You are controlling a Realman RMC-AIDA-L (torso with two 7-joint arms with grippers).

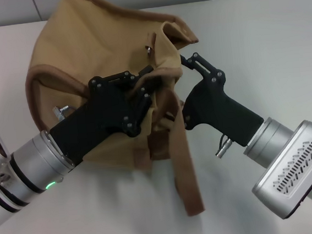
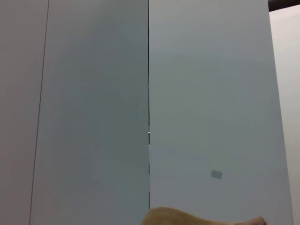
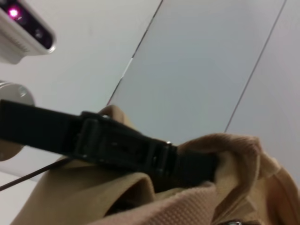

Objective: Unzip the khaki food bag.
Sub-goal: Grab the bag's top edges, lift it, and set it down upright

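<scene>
The khaki food bag [image 1: 82, 41] lies slumped on the white table, with one wide strap [image 1: 186, 169] trailing toward me. A small silver metal piece [image 1: 149, 50] shows near its crumpled top. My left gripper [image 1: 152, 84] reaches across the bag's middle and is shut on a fold of its fabric. The right wrist view shows that gripper [image 3: 206, 166] pinching the tan cloth [image 3: 234, 154]. My right gripper [image 1: 181, 65] is against the bag's top right edge, and its tip is partly hidden by fabric. A sliver of the bag [image 2: 187, 218] shows in the left wrist view.
The white table [image 1: 259, 40] shows to the left, right and front of the bag. Grey wall panels [image 2: 93, 117] stand behind it.
</scene>
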